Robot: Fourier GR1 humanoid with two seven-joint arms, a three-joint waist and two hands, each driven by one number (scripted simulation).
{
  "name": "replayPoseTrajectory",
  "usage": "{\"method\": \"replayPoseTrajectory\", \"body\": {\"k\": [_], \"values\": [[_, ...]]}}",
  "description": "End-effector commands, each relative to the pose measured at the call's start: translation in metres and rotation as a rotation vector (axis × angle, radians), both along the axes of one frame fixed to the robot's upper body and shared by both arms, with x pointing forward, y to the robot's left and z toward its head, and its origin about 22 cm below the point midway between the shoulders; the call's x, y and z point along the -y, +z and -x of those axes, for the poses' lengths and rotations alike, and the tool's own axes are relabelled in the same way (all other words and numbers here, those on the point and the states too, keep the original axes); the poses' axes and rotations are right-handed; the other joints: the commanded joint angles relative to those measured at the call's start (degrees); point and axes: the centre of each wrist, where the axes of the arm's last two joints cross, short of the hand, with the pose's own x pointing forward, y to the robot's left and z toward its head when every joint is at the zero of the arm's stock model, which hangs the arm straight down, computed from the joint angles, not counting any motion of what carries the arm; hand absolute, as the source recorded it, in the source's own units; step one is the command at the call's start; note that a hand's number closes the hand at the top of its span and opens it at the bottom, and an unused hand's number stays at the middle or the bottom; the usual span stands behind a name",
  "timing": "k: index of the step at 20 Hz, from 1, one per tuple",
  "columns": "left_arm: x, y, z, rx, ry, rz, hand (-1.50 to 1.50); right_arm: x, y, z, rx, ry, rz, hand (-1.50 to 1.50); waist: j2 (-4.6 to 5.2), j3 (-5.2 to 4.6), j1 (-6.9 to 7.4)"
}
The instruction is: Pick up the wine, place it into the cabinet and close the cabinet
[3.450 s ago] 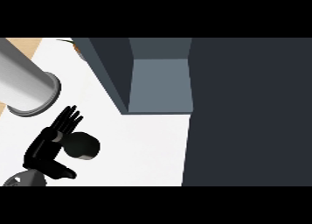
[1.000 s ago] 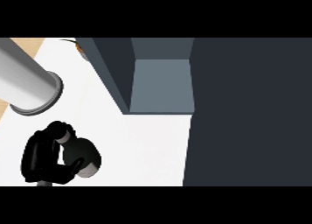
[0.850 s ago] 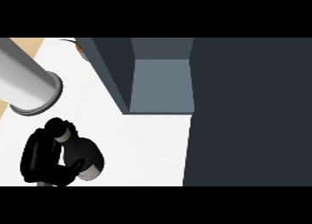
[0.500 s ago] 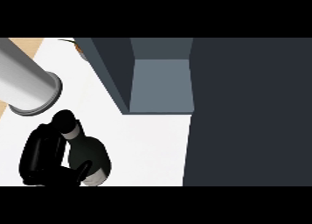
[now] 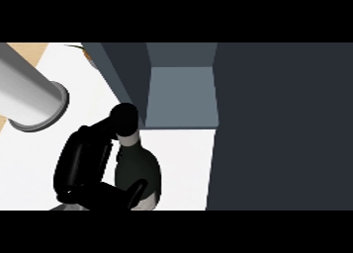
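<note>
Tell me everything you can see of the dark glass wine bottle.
The dark glass wine bottle has a round, glossy body, a pale grey band at the neck and a black cap. It is tilted, its top pointing up the view towards the open grey cabinet, above the white counter. The black left hand curls round its left side and base.

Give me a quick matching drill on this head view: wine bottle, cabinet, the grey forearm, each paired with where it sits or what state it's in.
Things:
1. wine bottle
2. cabinet
3. grey forearm

Descriptions:
A. open, its inside showing, at upper centre
B. comes in from the bottom edge, at lower left
C. gripped by the black hand, neck pointing toward the cabinet

Pairs: 1-C, 2-A, 3-B
</note>
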Motion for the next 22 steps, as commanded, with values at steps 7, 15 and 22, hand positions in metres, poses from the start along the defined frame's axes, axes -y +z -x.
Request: {"method": "replayPoseTrajectory", "body": {"k": [7, 15, 22], "values": [[0.08, 0.041, -0.027, -0.022, -0.021, 0.03, 1.5, 0.006, 0.003, 0.013, 0.053, 0.044, -0.04, -1.5, 0.15, 0.02, -0.62], [0.084, 0.056, -0.037, -0.008, 0.054, -0.008, 1.5, 0.012, 0.007, 0.034, 0.04, 0.051, -0.015, -1.5, 0.02, 0.0, -0.19], [0.104, 0.038, -0.038, -0.007, 0.098, -0.029, 1.5, 0.019, 0.007, 0.035, 0.044, 0.037, -0.025, -1.5, -0.01, 0.01, -0.25]]}}
